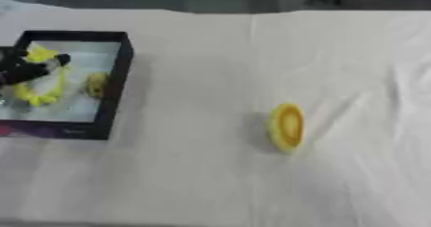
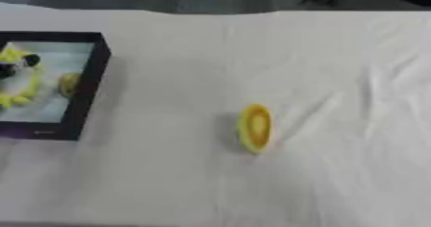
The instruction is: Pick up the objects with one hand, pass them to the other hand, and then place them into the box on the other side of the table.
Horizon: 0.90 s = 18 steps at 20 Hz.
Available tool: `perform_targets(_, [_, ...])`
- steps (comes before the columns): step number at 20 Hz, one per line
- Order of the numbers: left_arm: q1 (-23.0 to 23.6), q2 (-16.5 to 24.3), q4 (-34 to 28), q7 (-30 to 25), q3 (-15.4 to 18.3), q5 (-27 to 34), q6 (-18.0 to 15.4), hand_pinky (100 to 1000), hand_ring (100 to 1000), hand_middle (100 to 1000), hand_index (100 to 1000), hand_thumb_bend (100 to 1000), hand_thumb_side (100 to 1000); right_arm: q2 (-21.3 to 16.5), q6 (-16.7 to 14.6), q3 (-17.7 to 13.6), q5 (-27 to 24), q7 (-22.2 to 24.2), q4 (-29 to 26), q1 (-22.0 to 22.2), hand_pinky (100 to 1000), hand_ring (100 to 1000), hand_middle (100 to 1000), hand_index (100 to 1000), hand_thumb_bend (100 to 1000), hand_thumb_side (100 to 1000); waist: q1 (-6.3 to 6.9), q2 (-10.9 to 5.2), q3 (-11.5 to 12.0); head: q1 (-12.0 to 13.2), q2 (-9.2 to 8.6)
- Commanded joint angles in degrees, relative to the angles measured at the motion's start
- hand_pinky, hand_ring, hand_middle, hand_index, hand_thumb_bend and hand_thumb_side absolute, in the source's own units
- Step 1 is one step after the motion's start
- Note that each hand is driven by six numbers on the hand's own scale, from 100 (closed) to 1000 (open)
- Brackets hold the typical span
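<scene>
1. The tabletop [image 1: 210,182], under a wrinkled white cloth, fills both views; a dark floor runs along the far edge.
2. The black-walled box [image 1: 118,84] sits at the left of the tabletop, holding a small yellow piece [image 1: 97,84] near its right wall.
3. The left hand [image 1: 25,72], dark, is over the box interior, seemingly curled round a yellow chain-like object [image 1: 46,94] that hangs into it. The right hand shows in no view.
4. The remaining yellow oval object [image 1: 287,126] lies well right of the box, long axis running near-to-far. It sits on the right half, so I judge the right arm the nearer one for picking it up.
</scene>
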Motion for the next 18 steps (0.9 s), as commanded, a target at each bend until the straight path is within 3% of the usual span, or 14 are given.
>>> perform_targets(1, [-0.2, 0.6, -7.9, 7.7, 1.7, 6.3, -4.2, 638, 923, 705, 813, 347, 574, -4.5, -3.8, 0.7, 1.0, 2.9, -1.2, -0.6, 775, 841, 662, 821, 507, 337, -0.78, -0.13, 0.1, -1.2, -0.05])
perform_targets(5, [1.3, -0.2, -16.4, 14.7, 0.3, 15.0, -11.7, 647, 957, 742, 813, 359, 576, -8.5, -10.2, 3.4, 3.4, 13.2, -1.2, -1.4, 793, 846, 705, 837, 552, 340, -0.80, -0.18, 0.1, -2.2, -0.09])
perform_targets(8, [2.7, -1.8, -21.8, 14.8, -0.9, 18.8, -16.0, 687, 1000, 817, 837, 401, 603, -10.8, -14.5, 5.7, 3.9, 21.9, -1.2, -2.3, 806, 855, 738, 849, 566, 341, -0.79, -0.15, -0.1, -2.4, -0.30])
perform_targets(12, [4.5, -3.8, -26.1, 12.8, -1.7, 22.0, -18.3, 687, 1000, 827, 836, 420, 611, -13.1, -19.8, 8.5, 3.3, 31.2, -1.2, -3.5, 819, 868, 772, 866, 571, 345, -0.78, -0.16, -0.3, -2.6, -0.62])
perform_targets(18, [7.0, -7.0, -30.2, 13.4, -2.4, 24.3, -21.3, 664, 998, 796, 841, 429, 615, -14.5, -23.9, 11.7, 3.3, 37.7, -1.2, -4.5, 825, 875, 792, 876, 576, 325, -0.71, -0.24, -0.3, -2.8, -1.02])
